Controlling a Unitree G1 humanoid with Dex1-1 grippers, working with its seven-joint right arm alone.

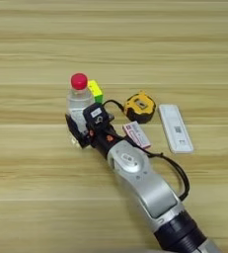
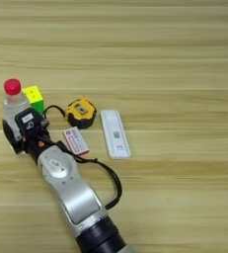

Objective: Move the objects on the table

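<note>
A light wood-grain worktop (image 1: 36,197) with horizontal plank lines is filling the whole view, seen from above. A silver forearm (image 1: 142,185) is reaching in from the near right corner and stretching diagonally toward the left centre, with a black cable looping along its right side. At its tip, the black two-fingered claw (image 1: 81,129) is sitting around the lower body of a clear bottle with a red cap (image 1: 79,99), which is standing upright; one finger is showing on the bottle's left side, the other is lying against its right, so the claw is looking closed on the bottle. Just behind the bottle on its right, a small colourful puzzle cube (image 1: 95,91) is peeking out, showing yellow and green faces. To the right of that, a yellow-and-black tape measure (image 1: 139,106) is lying on the worktop, its black strap curving left toward the claw. A small white-and-red box (image 1: 136,134) is lying flat just near of the tape measure, right beside the wrist. Farthest right, a flat white oblong device (image 1: 175,128) is lying lengthwise, running from far to near, apart from the others.
</note>
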